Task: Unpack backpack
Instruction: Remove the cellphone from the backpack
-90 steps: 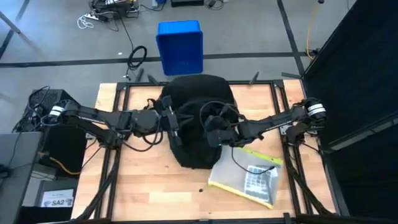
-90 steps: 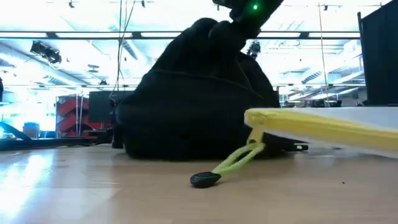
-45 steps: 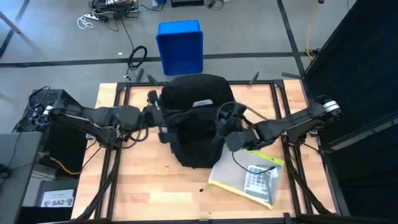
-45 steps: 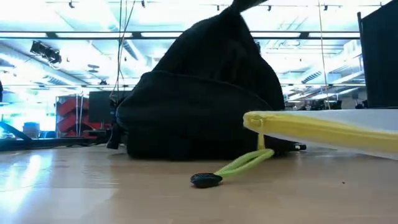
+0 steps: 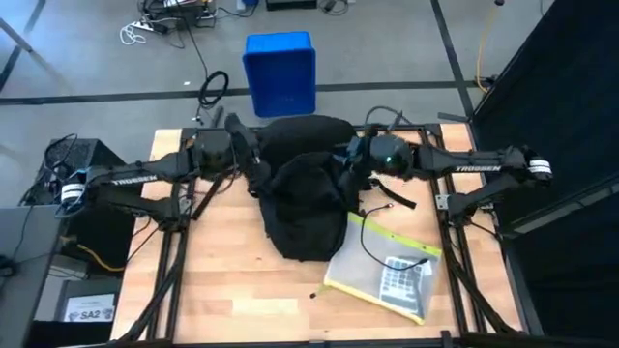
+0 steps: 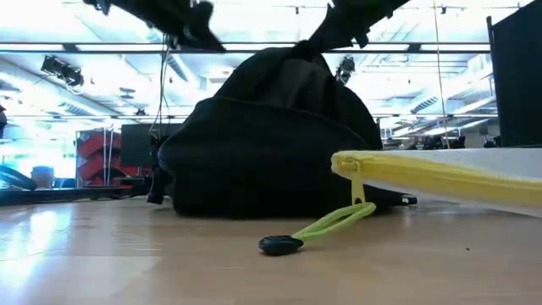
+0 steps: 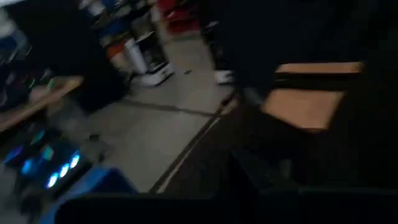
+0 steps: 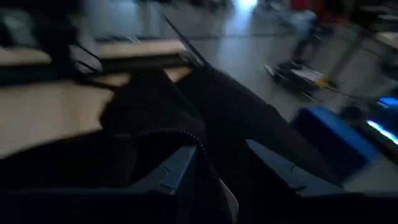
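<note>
The backpack (image 5: 305, 193) lies in the middle of the table, its far end near the table's back edge, a rounded heap of black fabric that sags and folds; it looks soft and limp, likely to slump wherever it is not held up, and its bulk suggests some weight inside, though that is a guess; the cloth should not slip, and the firmest places to take hold would be the zipper edge of the opening or a strap, not the loose panel; the right gripper (image 5: 346, 159) sits at the bag's far right shoulder, its arm stretched almost straight across from the right side; in the right wrist view a fold of fabric with a zipper line runs between the fingers (image 8: 176, 171), which are open and not pinching the bag there; the left gripper (image 5: 253, 166) reaches in at the far left shoulder; whether its fingers are parted or closed I cannot tell; a yellow-edged clear pouch (image 5: 382, 275) lies just beside the bag's near right; a blue box (image 5: 280, 71) stands on the floor beyond the table.
</note>
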Controlling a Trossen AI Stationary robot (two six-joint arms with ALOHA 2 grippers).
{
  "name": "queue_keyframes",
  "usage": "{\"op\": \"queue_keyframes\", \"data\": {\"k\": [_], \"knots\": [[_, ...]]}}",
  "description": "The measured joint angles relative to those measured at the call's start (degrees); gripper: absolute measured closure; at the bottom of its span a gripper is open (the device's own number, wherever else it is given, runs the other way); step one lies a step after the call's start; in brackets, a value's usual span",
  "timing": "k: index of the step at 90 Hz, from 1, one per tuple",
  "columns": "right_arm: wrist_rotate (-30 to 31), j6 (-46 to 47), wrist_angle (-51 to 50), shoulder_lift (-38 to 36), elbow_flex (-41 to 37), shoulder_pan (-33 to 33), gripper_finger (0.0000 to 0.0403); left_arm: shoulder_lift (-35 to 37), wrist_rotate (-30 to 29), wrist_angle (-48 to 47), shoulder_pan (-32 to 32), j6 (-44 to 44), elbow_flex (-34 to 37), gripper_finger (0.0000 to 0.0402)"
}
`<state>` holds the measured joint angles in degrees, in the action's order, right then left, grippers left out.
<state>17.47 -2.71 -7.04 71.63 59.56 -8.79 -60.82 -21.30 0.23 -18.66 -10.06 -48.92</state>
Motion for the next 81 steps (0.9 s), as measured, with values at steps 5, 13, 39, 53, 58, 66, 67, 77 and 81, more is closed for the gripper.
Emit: {"op": "queue_keyframes", "data": {"k": [5,13,39,53,58,66,67,77,81], "knots": [[-4.05,-0.38,0.01,-0.90,-0.23,-1.59,0.0299,-0.95,2.90,-0.65,-2.81,1.55,0.65,0.0402],[-13.62,-0.55,0.40,-2.05,-0.25,-3.22,0.0295,-2.39,8.89,0.30,-6.11,3.15,1.30,0.0401],[-22.54,-4.22,3.16,-4.91,-0.25,-3.78,0.0268,-7.30,13.15,0.67,-9.88,2.70,1.55,0.0376],[-2.51,-5.98,-1.90,-2.60,-0.23,-9.06,0.0254,-8.09,14.07,0.74,-10.27,1.43,1.55,0.0325],[-2.82,-5.85,-3.20,-1.04,-0.23,-12.66,0.0247,-8.09,14.09,0.97,-10.48,1.15,1.54,0.0303],[-11.29,-5.20,-2.86,1.99,-0.23,-19.03,0.0235,-8.09,14.29,1.37,-11.02,0.24,1.52,0.0268],[-12.61,-5.15,-2.66,2.53,-0.23,-19.90,0.0233,-8.09,14.29,1.36,-11.14,0.06,1.52,0.0264],[-26.27,-5.06,0.74,7.93,-0.27,-28.21,0.0215,-8.09,14.27,1.77,-13.63,-0.43,1.52,0.0230],[-30.44,-5.06,2.08,10.07,0.04,-31.43,0.0207,-8.09,14.39,1.38,-15.02,-0.67,1.50,0.0222]]}}
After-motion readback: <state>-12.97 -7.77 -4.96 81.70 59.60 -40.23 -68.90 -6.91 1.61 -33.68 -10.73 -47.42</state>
